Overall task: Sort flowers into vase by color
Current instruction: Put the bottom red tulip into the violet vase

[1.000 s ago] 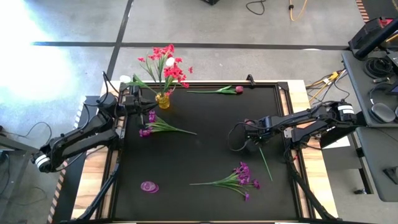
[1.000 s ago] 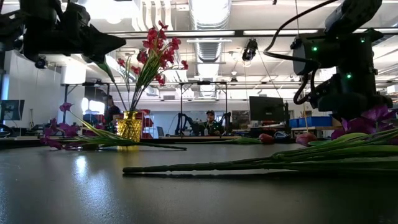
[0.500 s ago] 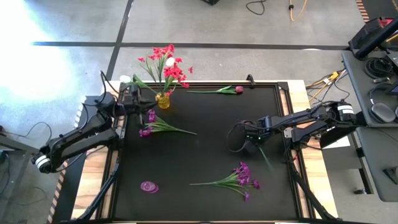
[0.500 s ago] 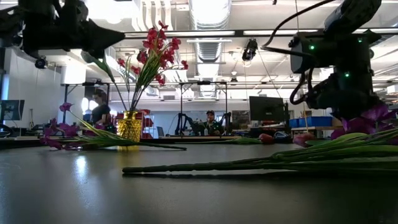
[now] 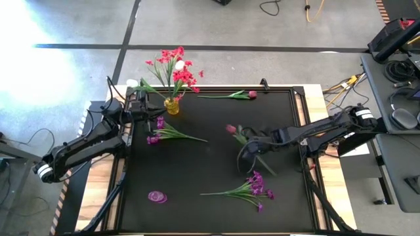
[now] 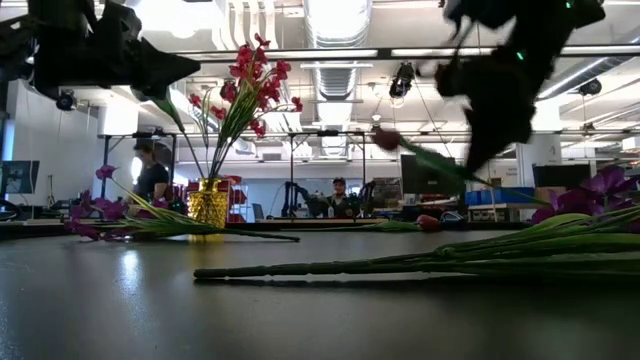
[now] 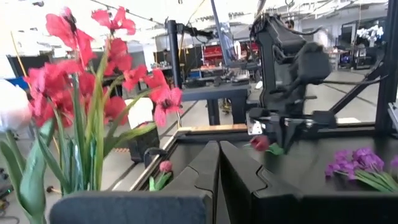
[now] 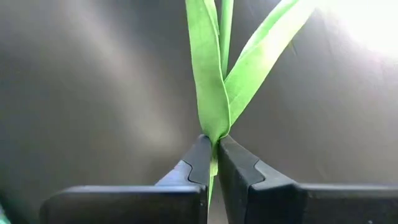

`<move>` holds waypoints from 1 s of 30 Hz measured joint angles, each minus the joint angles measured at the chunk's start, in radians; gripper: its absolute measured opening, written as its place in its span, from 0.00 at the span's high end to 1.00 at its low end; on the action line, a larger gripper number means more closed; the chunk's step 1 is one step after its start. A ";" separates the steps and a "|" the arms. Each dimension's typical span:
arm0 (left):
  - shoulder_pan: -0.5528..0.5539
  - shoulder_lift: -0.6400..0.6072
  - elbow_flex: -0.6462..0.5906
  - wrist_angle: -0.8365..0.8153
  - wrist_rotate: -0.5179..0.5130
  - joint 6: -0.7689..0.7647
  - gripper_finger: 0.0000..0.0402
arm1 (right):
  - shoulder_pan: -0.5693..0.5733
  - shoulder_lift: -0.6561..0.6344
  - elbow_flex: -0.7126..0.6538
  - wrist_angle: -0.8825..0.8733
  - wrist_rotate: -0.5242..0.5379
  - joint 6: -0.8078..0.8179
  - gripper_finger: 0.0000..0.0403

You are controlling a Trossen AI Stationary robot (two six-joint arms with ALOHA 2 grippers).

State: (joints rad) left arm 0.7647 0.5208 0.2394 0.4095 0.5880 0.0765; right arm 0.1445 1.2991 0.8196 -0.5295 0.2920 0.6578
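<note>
I'm carrying a single pink-budded green-stemmed sprig (image 5: 244, 139), my right gripper (image 8: 213, 163) clamping its stem above mid-counter. Next I'm steering it toward the small yellow glass vase (image 5: 172, 105) of red blooms at the far-left corner, where my left gripper (image 7: 219, 163) is hovering, fingers together.

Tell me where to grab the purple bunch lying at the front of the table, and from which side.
Grip the purple bunch on its bare green stem, probably coming straight down from above. It lies flat with the stem pointing toward the left arm's side, clear of the blooms and leaves, thin enough for a claw to close across.
</note>
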 joint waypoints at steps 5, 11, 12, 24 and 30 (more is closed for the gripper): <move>0.000 -0.011 -0.001 0.001 0.000 0.031 1.00 | 0.062 0.028 0.001 0.359 0.118 -0.152 0.97; 0.001 -0.012 -0.005 0.001 -0.003 0.055 1.00 | 0.104 0.189 0.032 0.783 0.193 -0.407 0.97; 0.001 -0.013 -0.006 0.001 -0.003 0.055 1.00 | 0.103 0.227 0.049 0.856 0.196 -0.444 0.97; 0.001 -0.011 -0.006 0.001 -0.047 0.079 1.00 | 0.103 0.621 0.511 1.089 0.161 -0.748 0.97; 0.002 0.001 -0.006 -0.009 -0.084 0.109 1.00 | 0.111 0.727 0.725 1.081 0.102 -0.790 0.97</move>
State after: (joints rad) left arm 0.7666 0.5215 0.2329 0.4009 0.5044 0.1855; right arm 0.2557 2.0261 1.5444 0.5513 0.3936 -0.1322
